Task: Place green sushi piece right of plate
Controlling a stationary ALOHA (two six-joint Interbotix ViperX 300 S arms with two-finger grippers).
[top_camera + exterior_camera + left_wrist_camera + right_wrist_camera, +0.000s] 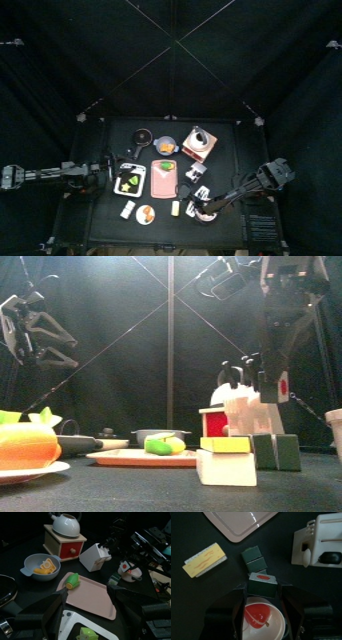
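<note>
A: Where's the green sushi (72, 581)?

B: Between the right gripper's jaws, above the small bowl. From the front it hangs at the right, in the right gripper. Already picked up.

A: Grippers?

B: Left gripper (85, 614) hangs raised at the table's left side, jaws apart, nothing between them, the white tray right below it. Right gripper (261, 594) is low at the right front, over a small red-and-white bowl (260, 614), the green sushi (262, 585) with a red dot between its jaws. Jaws hold the sushi.

A: How will the sushi handle?

B: My guess: light, toy-like, probably rubbery or hard plastic, blocky. Could squirt out if pinched at the ends.

A: So held where?

B: By its green sides, one jaw on each. Come straight down so a finger doesn't catch the plate rim.

A: Drop zone?

B: Right of the plate is crowded: white dispenser (97, 556), dark blocks (255, 558), a yellow piece (203, 560). Tight gap, so set it down gently, just beside the plate edge.
</note>
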